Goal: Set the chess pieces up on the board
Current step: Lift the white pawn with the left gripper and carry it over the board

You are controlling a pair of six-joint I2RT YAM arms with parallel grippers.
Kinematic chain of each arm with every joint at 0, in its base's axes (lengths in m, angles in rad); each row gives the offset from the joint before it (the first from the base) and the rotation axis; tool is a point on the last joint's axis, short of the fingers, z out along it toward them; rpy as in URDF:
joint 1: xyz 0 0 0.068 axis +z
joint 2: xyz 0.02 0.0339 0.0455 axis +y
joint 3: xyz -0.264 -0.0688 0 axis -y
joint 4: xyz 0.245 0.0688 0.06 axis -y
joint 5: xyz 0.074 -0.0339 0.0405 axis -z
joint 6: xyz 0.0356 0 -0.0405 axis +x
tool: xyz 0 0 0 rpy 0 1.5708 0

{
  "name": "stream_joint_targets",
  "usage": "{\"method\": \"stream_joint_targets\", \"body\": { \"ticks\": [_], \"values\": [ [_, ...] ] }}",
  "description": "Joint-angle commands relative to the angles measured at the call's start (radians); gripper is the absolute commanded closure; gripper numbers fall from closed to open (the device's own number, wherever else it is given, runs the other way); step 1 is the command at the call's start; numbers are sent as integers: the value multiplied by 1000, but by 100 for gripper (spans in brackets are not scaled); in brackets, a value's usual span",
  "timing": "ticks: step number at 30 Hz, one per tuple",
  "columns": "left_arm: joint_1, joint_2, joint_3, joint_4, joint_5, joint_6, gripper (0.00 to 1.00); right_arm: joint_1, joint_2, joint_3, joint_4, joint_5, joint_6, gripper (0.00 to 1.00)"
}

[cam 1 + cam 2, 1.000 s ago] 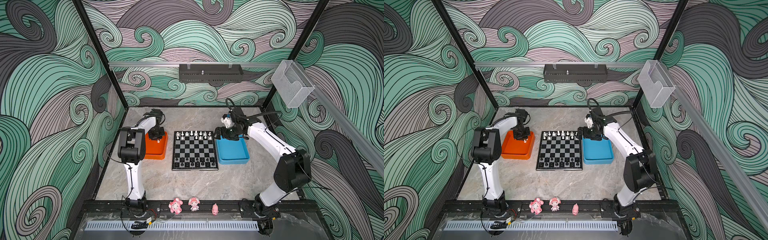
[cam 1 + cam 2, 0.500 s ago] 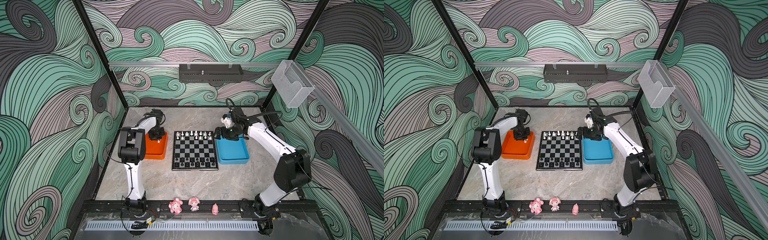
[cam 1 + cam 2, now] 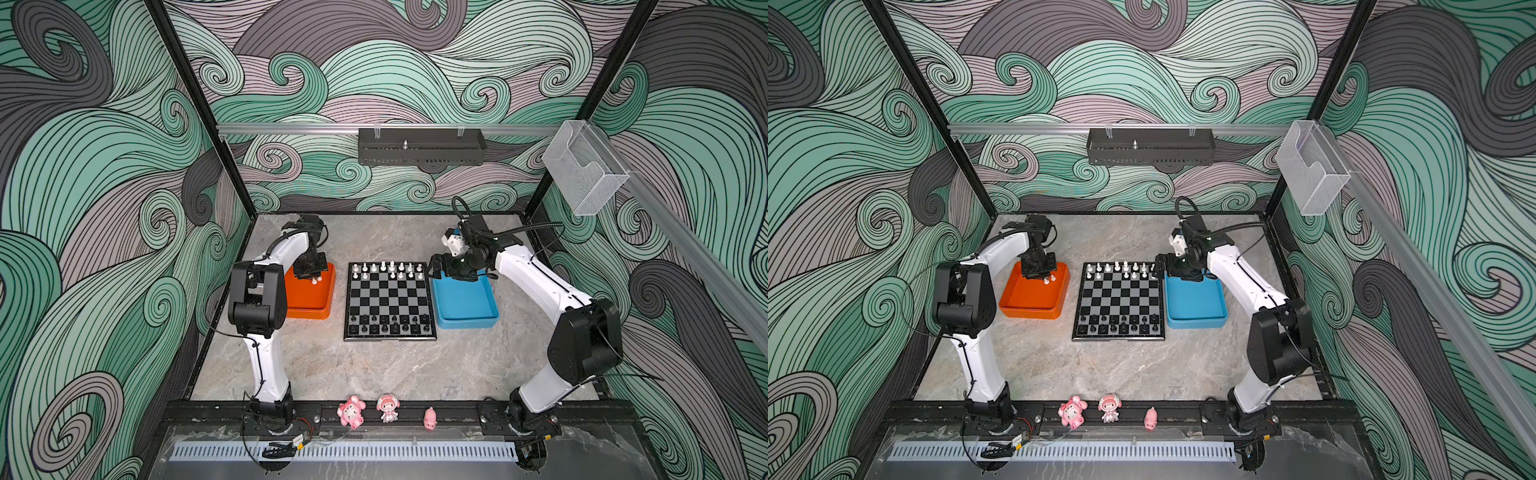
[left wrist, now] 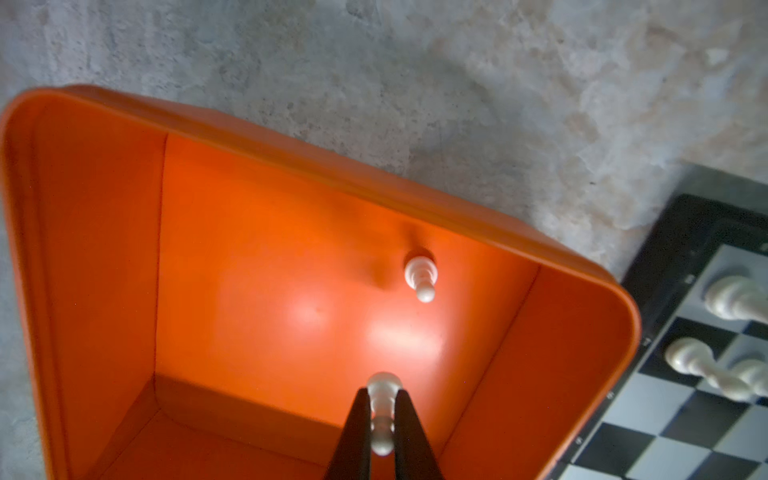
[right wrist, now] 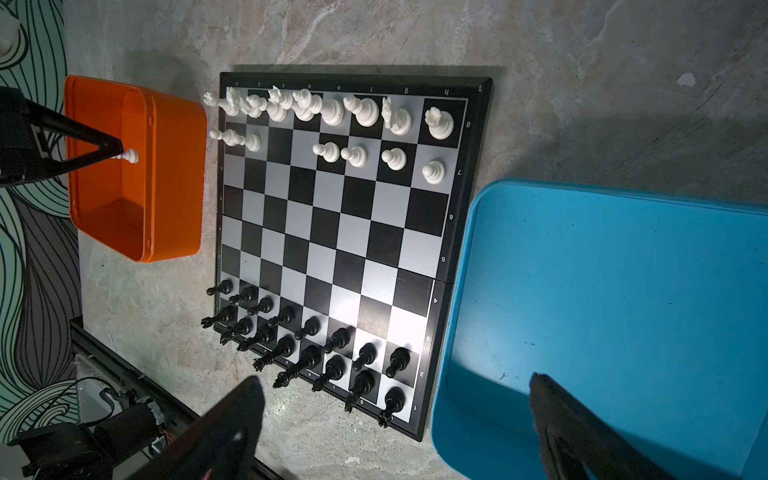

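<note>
I am clamping a white pawn, base poking past the tips, in my left gripper inside the orange tray, the board lying just rightward, my right gripper gaping empty.

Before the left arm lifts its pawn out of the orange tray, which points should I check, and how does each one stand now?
1. Grip: the left gripper is shut on a white pawn, just above its base: ok.
2. Pawn upright in the grip: ok.
3. The second pawn stands apart in the orange tray, clear of the fingers: ok.
4. Target: two free squares remain in the white pawn row of the board: ok.
5. The right gripper is open over the blue tray, away from those squares: ok.
</note>
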Motion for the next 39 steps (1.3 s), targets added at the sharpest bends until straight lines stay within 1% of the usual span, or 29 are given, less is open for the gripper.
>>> {"method": "stream_joint_targets", "body": {
  "ticks": [1, 6, 12, 15, 21, 28, 32, 39],
  "values": [
    [-24, -58, 20, -80, -5, 19, 87, -3, -4, -5, 1, -6, -10, 1],
    [-58, -85, 61, -119, -13, 26, 87, -4, -12, -7, 1, -5, -9, 1],
    [-117, -68, 131, -140, 7, 22, 87, -4, -25, -16, 1, 3, -9, 1],
    [-163, -31, 180, -143, 29, 22, 87, -8, -27, -21, 2, -3, -9, 1],
    [-257, 73, 331, -164, 56, 12, 87, -21, -39, -30, 1, -5, -9, 1],
    [-326, 195, 480, -190, 76, 9, 87, -41, -54, -50, 1, -4, -12, 1],
    [-350, 237, 521, -199, 74, 9, 87, -52, -63, -63, 2, -4, -15, 1],
    [-376, 281, 541, -186, 88, 5, 87, -62, -62, -68, 2, -10, -17, 1]
  ]
}}
